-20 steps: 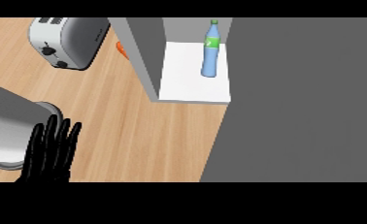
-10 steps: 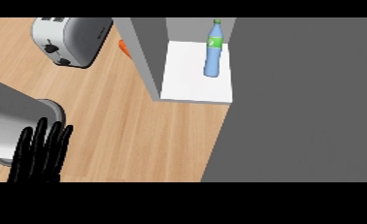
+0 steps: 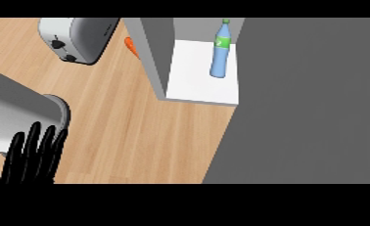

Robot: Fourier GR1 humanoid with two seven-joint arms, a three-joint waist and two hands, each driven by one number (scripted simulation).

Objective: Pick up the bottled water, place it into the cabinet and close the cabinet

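In the head view, I take the cabinet [image 3: 160,58] as my landmark. It stands open at the top middle of the wooden counter [image 3: 137,127], and I see the bottled water [image 3: 220,54] inside it, upright on the white shelf floor, toward the right of the compartment, about midway between front and back, green cap up. A broad grey panel [image 3: 303,107], which I read as the cabinet door, fills everything to the right of the cabinet. Left of the cabinet sits a silver toaster [image 3: 76,36], with a small orange object [image 3: 131,46] between them, partly hidden. My left hand [image 3: 33,154] rests far below-left of the cabinet, fingers straight and spread, holding nothing. My right hand does not show.
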